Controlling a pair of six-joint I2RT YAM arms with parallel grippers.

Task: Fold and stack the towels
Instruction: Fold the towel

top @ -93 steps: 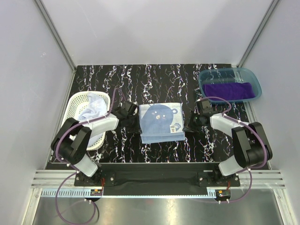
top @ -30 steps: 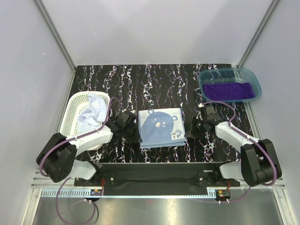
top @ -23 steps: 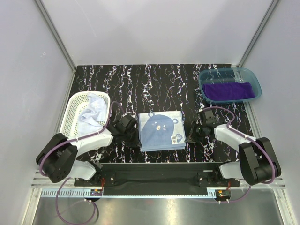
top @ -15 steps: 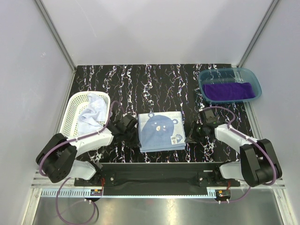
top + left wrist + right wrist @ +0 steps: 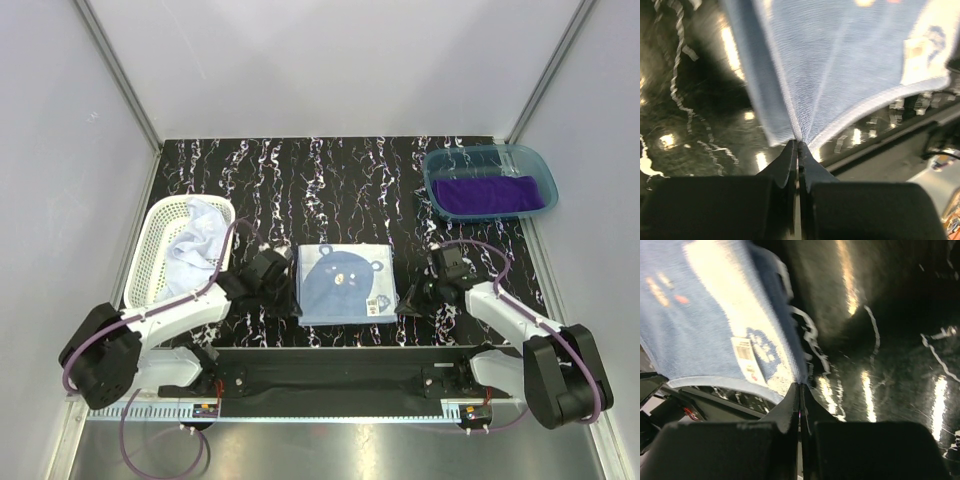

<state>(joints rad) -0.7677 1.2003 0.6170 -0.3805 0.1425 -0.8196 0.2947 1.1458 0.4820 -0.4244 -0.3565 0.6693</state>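
Bear towel [image 5: 345,284], between basket [image 5: 146,265] and bin [image 5: 487,150], clamped by left fingers [image 5: 787,162] and right fingers [image 5: 790,405]

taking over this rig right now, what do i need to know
The left claw is shut on the near left corner of the bear towel. The right claw is shut on its near right corner.
The bear towel lies folded on the table between the arms. The purple towel lies in the teal bin, far right. The pale towel is crumpled in the white basket, far left.
Done: purple and bear towels look folded.
Left: probably stack the bear towel on the purple one, then fold and stack the pale towel.
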